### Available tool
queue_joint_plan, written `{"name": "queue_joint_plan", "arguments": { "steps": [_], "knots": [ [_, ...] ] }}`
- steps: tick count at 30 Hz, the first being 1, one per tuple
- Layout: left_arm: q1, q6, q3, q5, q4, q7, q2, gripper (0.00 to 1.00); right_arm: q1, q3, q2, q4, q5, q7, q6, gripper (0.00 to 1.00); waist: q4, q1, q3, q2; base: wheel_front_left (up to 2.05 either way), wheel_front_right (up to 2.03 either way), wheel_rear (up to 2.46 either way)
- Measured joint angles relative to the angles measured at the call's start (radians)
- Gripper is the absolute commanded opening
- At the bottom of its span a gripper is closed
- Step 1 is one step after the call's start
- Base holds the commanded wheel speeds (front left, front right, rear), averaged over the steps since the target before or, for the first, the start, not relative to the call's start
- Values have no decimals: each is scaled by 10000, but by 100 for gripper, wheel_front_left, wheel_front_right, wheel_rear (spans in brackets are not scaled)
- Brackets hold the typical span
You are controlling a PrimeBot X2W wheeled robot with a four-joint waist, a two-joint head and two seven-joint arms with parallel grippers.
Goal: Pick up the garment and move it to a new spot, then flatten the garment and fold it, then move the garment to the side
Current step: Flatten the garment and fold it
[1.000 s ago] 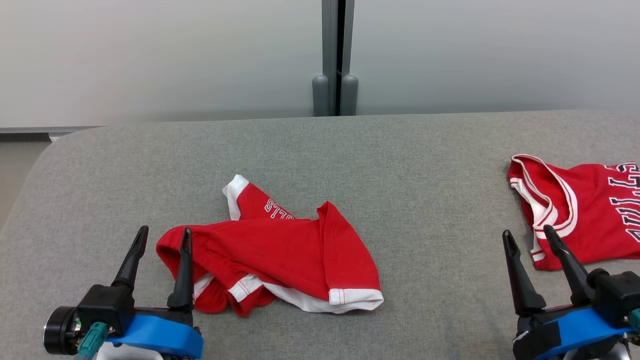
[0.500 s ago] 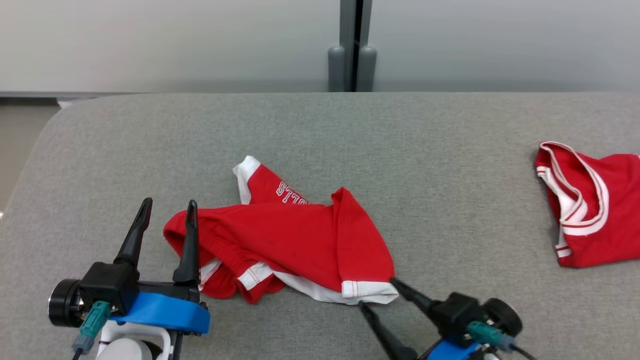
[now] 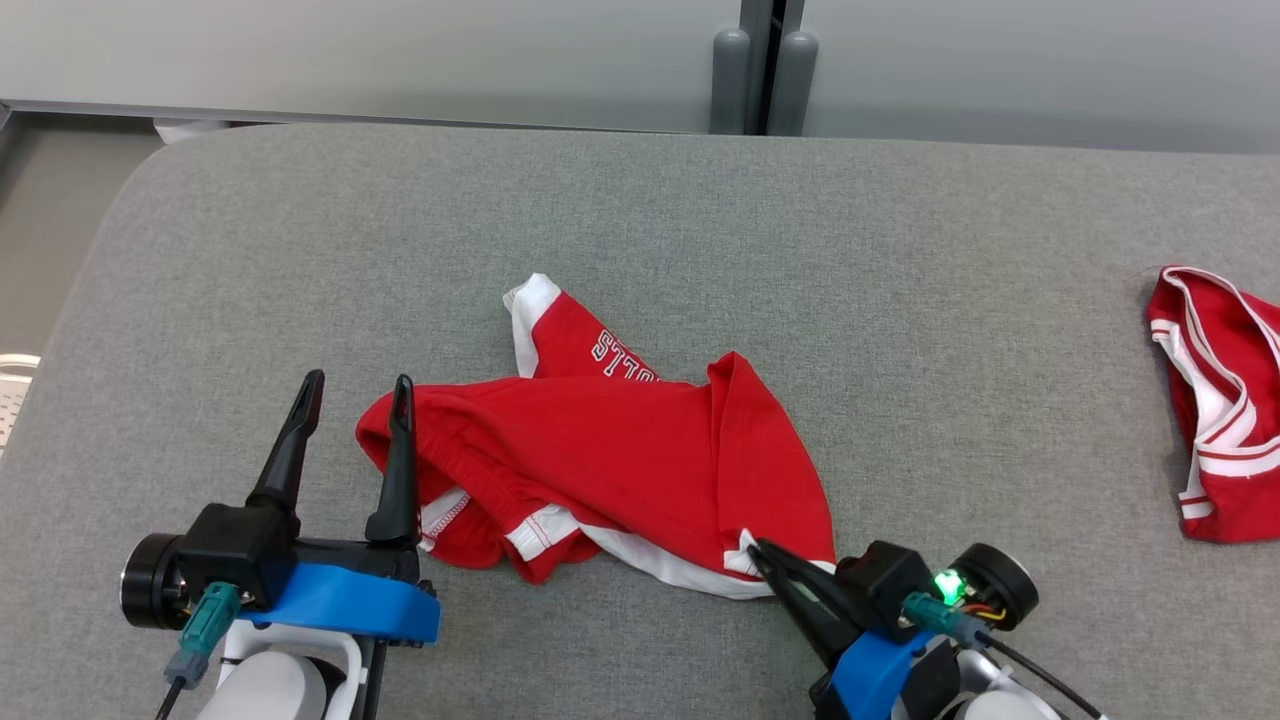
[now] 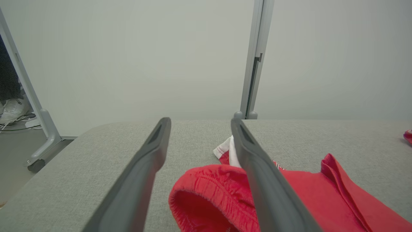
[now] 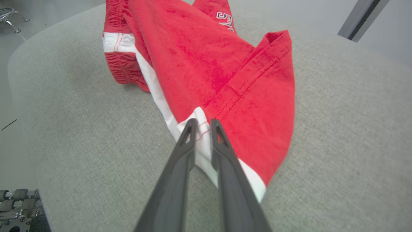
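Between the tips of my right jaws, I am pinching the white hem [image 5: 202,124] at the near corner of the red shorts [image 3: 620,450]. The jaws are drawn narrow, with the cloth sandwiched in the slit. I am taking this corner because a stitched edge gives a thin pinch something to bite. I also judge that lifting from a corner lets the rest trail out rather than bunch.

Ahead of those tips the shorts are lying crumpled on the grey worktop [image 3: 300,250], with one leg folded over the other.

My left jaws are hanging wide and gripping nothing. The elastic waistband [image 4: 206,190] is lying just below and between them, nearer the inner finger. I reckon I am holding them there to take the opposite end for a two-point lift.

Well off to the outer side of my right jaws, a second red top [image 3: 1215,400] is lying apart, leaving bare worktop between as a likely new spot.
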State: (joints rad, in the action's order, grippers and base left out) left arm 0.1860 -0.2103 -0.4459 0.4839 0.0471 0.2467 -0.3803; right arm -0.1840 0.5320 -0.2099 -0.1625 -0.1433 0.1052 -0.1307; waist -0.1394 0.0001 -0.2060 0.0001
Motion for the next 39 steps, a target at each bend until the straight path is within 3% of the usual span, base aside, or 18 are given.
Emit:
{"name": "queue_joint_plan", "arguments": {
  "steps": [8,17,18,19,20,26,30,39],
  "knots": [
    [50,54,96,-21,98,69,61,100,-81,-1218,305,73,-265,-593,0,0,62,-1,-69,0,0,0,0],
    [80,84,109,-90,102,105,50,100,403,-4930,1354,-174,-790,-1279,0,0,364,-1,-188,0,0,0,0],
    [93,90,113,-90,117,105,38,100,483,-5173,1415,-265,-894,-1290,0,29,398,-1,-202,0,0,0,0],
    [107,90,115,-90,125,105,29,100,560,-5382,1473,-370,-963,-1306,0,79,436,-1,-212,0,0,0,0],
    [111,96,104,-90,136,105,23,100,641,-5555,1530,-453,-1164,-1384,0,100,473,-1,-218,0,0,0,0],
    [113,82,82,-81,180,105,25,100,887,-6184,1574,-431,-1227,-2102,0,100,666,-1,-169,0,0,0,0],
    [5,36,100,-12,205,105,6,100,1024,-6404,1555,75,-527,-2491,0,100,771,-1,-20,0,0,0,0],
    [-593,-215,130,63,150,35,-109,100,1452,-6366,1168,1975,554,-1925,0,100,987,-3,572,0,0,0,0]
  ]
}}
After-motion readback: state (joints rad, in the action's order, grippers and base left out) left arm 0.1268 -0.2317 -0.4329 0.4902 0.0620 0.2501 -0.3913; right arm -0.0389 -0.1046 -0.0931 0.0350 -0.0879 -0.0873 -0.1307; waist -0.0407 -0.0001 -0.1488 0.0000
